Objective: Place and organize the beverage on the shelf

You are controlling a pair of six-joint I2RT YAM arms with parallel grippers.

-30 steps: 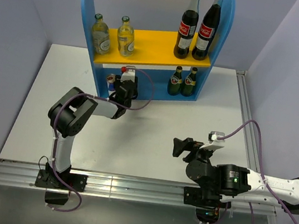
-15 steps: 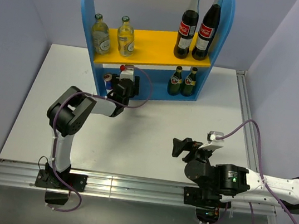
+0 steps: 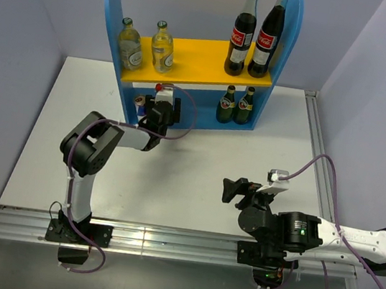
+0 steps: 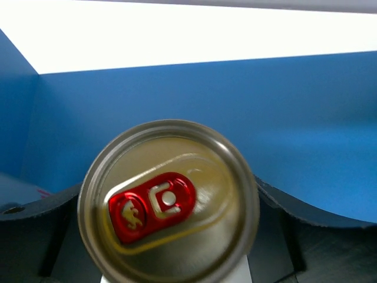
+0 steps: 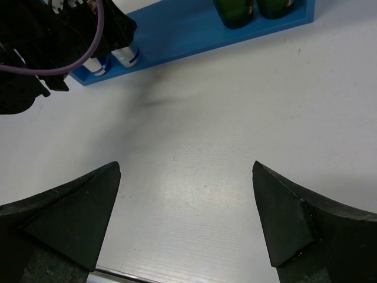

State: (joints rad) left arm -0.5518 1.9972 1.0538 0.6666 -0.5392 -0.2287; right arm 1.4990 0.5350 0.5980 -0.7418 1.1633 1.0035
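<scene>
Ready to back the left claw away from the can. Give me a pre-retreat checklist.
1. Can released from left claw: ok.
2. Can upright, top facing the wrist camera: ok.
3. Can bottom seated on base: cannot tell.
4. Can apart from second can: ok.
5. Right claw open, far from both cans: ok.

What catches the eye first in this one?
A red-tabbed can top fills the left wrist view, between the open jaws of the left gripper low in the blue shelf. Two cola bottles tower at the right of the yellow upper board; the right gripper hangs open over the table.
</scene>
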